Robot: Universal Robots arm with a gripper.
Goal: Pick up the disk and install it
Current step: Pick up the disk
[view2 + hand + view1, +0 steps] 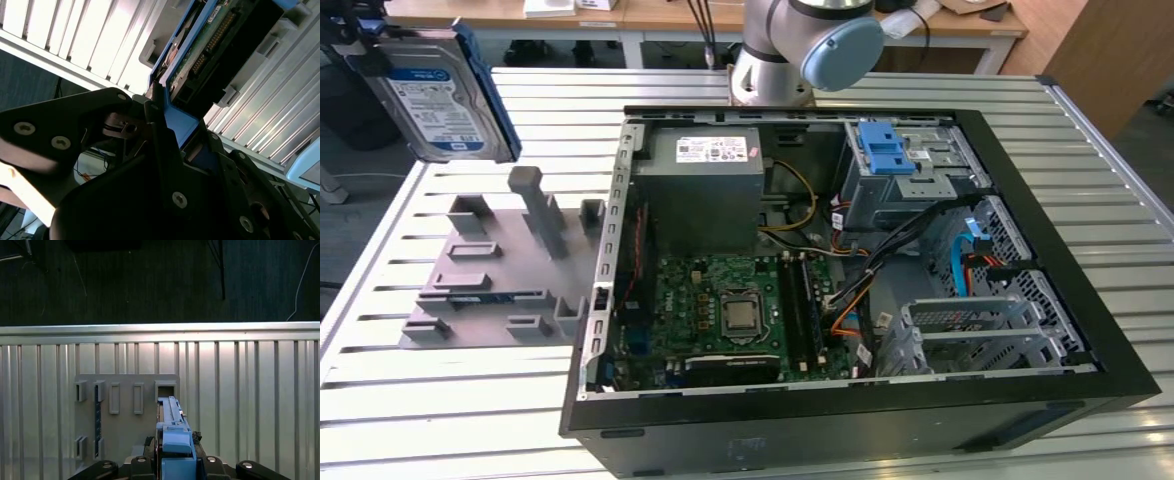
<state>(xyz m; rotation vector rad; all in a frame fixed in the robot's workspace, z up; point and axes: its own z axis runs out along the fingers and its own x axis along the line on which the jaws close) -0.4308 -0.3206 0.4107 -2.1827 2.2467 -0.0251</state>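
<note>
The disk [440, 100], a silver hard drive with a white-and-blue label and blue side rails, hangs upright in the air above the table's far corner at the exterior view's left. My gripper [368, 42] is shut on its upper end. In the first wrist view the disk [172, 432] shows edge-on with its blue rail running away from the gripper [175, 467], high above the grey holder. In the second wrist view the black fingers [152, 125] clamp the blue rail end of the disk [210, 45], whose green board side shows.
A grey slotted holder [494, 270] lies on the slatted table beside the open computer case [854, 440]. Inside are a grey power-supply box [707, 180], a motherboard [734, 310], and a drive cage with a blue latch [887, 150]. The arm's base [787, 50] stands behind the case.
</note>
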